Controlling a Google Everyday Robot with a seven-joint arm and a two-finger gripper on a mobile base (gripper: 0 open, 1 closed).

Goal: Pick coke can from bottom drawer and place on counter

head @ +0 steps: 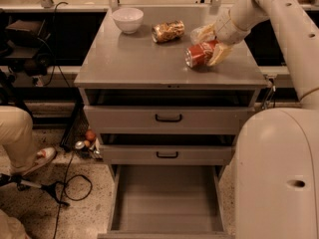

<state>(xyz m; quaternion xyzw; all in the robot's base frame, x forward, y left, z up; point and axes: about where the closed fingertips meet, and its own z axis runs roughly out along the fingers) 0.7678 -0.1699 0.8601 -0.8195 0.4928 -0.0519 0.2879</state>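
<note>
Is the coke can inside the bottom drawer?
No, the coke can lies on its side on the counter, at the gripper.

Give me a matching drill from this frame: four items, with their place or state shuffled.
1 can
2 bowl
3 bottom drawer
4 gripper

A pulled open
B back left of the counter
C lying on its side on the counter
D open beside the can, right side of the counter

Pairs: 1-C, 2-B, 3-A, 4-D
</note>
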